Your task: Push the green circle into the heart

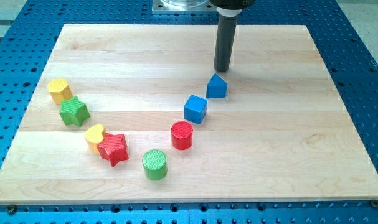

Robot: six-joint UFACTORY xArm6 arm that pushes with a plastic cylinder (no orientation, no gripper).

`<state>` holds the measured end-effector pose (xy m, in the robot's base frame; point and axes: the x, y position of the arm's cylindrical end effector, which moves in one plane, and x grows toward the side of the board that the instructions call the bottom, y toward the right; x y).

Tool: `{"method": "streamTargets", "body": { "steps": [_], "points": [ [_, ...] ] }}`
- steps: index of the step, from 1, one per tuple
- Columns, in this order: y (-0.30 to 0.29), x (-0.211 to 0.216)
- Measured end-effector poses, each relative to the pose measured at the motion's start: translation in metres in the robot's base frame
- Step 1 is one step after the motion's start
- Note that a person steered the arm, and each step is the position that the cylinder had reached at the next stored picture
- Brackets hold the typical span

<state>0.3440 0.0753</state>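
Pale wooden board (176,56) on blue perforated metal table (363,68); even light.

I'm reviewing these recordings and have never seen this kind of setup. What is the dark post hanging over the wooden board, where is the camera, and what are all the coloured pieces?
The dark post is the rod at the end of a robot arm. It has no gripper and holds nothing; its lower end, my tip, slides along the wooden board and pushes blocks. There is one camera, looking down at the board at a slant; its mounting is not on record.

My tip is near the view's top, just above the blue house-shaped block. From there, blocks run down and leftward: a blue cube, a red cylinder, and the green circle. Further left, the yellow heart touches a red star. Above them sit a green star and a yellow block.

The green circle is apart from the heart.
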Motion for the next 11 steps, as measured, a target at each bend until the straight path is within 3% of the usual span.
{"method": "streamTargets", "body": {
  "steps": [1,2,4,5,6,7,8,10,11],
  "points": [
    [0.047,0.010],
    [0.078,0.060],
    [-0.019,0.205],
    [-0.096,0.241],
    [-0.142,0.254],
    [-0.173,0.208],
    [-0.127,0.223],
    [-0.140,0.162],
    [-0.207,0.170]
  ]
}}
